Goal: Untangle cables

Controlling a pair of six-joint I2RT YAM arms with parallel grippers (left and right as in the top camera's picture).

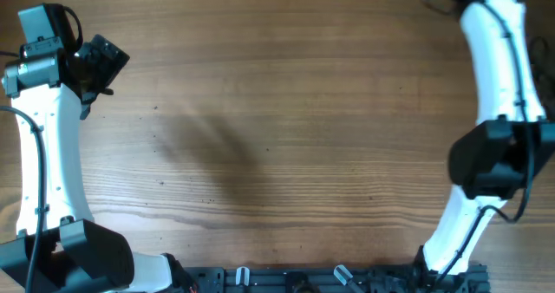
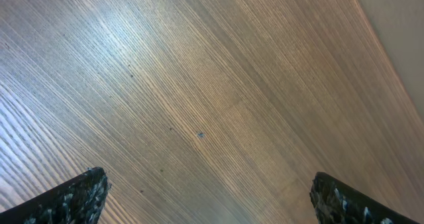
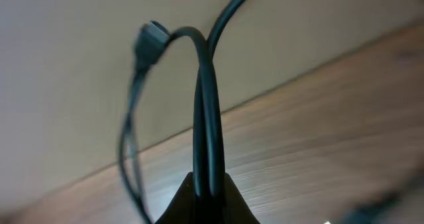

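Note:
In the right wrist view my right gripper [image 3: 207,201] is shut on the cables [image 3: 207,118]. Two thin black strands rise side by side from the closed jaws, and one bends over to a small plug end [image 3: 150,38]. Another thin loop hangs at the left. The cables are held above the table near its far edge. In the overhead view a bit of black cable [image 1: 438,0] shows at the top right edge, and the right gripper itself is cut off there. My left gripper [image 1: 104,63] is at the far left; in the left wrist view it [image 2: 212,204] is open and empty over bare wood.
The wooden table [image 1: 277,137] fills the overhead view. Its far edge runs through the right wrist view [image 3: 298,85], with a plain wall beyond. The right arm [image 1: 499,76] stretches along the right side. The arm bases sit along the front edge.

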